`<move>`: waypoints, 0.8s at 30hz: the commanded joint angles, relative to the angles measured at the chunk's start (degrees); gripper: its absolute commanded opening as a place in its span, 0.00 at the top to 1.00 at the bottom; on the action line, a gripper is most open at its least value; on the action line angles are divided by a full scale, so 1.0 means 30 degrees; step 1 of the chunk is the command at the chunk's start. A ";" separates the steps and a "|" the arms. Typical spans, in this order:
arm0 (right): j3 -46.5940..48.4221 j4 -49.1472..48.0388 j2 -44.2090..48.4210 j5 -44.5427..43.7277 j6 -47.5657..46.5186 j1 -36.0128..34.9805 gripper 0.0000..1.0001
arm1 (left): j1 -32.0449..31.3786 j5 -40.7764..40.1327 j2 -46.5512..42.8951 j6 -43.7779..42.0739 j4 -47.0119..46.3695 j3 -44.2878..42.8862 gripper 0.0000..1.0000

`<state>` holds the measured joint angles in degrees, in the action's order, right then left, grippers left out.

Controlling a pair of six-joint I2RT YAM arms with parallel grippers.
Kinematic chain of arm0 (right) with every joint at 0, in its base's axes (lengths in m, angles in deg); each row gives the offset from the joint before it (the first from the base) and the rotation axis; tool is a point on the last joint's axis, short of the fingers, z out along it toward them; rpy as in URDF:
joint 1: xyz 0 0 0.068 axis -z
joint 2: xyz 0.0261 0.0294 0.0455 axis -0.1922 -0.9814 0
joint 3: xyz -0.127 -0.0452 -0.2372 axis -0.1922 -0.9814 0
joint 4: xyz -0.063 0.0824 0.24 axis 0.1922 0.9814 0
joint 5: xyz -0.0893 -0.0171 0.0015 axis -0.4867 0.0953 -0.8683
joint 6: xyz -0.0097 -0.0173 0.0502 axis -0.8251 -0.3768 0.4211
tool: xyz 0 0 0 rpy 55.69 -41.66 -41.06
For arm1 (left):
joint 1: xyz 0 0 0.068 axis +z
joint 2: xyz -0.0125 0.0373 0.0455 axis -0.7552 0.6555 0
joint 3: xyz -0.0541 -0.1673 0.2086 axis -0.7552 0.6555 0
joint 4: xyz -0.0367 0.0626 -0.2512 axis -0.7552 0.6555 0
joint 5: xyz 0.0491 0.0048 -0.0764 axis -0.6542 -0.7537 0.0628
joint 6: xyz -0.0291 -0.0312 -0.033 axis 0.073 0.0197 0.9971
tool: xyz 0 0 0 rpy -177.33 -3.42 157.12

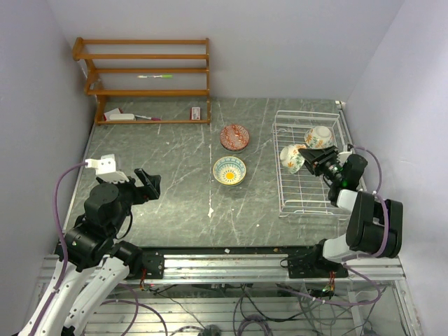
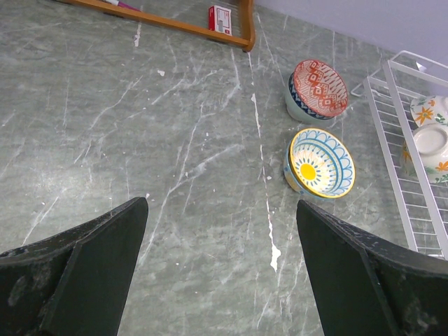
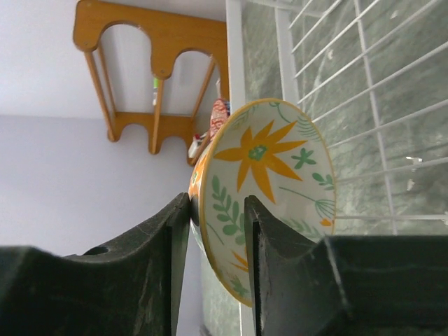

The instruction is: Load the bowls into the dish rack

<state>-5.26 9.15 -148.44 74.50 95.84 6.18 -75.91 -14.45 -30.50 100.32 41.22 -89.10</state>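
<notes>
The right gripper (image 3: 217, 203) is reaching over the white wire dish rack (image 1: 281, 183) at the right side of the grey marbled surface (image 1: 175, 150). Its two fingers are sitting either side of the rim of an orange floral bowl (image 3: 269, 189), one against the cream outside and one against the painted inside. The bowl is standing on edge inside the rack, near its left wall. Whether the fingers are pressing the bowl or only flanking it, I cannot tell.

A second floral bowl (image 1: 319, 136) is lying tilted in the rack's far part, just beside the first one.

Two bowls are sitting upright on the surface left of the rack, close together. The red-brown patterned bowl (image 1: 234, 137) is the farther one and the teal-and-yellow bowl (image 1: 229, 170) is the nearer.

The left gripper (image 2: 220, 206) is hovering above the surface well to the left of those bowls, with its fingers spread wide and nothing between them. A wooden shelf unit (image 1: 147, 77) is standing at the far left corner.
</notes>
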 commanded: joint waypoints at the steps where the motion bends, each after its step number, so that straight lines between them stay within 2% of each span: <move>1: 0.0399 0.6166 0.1475 -0.2558 -0.3083 0.0019 0.63 | -0.0123 -0.0198 -0.0254 0.0074 0.0017 -0.0548 0.02; 6: 0.1396 0.9002 0.2964 -0.3891 -0.4760 0.0020 0.57 | -0.0117 -0.0181 -0.0309 0.0062 -0.0013 -0.0547 0.02; 14: 0.1346 0.8916 0.2544 -0.3693 -0.4910 0.0019 0.55 | -0.0113 -0.0136 -0.0378 0.0065 -0.0011 -0.0548 0.02; 20: 0.1785 1.0353 0.3276 -0.4665 -0.5868 0.0019 0.55 | -0.0124 -0.0122 -0.0364 0.0063 -0.0013 -0.0548 0.02; 24: 0.2091 1.1295 0.3707 -0.5338 -0.6524 0.0016 0.49 | -0.0124 -0.0121 -0.0410 0.0069 -0.0035 -0.0521 0.02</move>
<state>-0.93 38.35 -139.09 61.85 80.19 6.15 -75.89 -14.45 -31.02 100.32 41.22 -89.10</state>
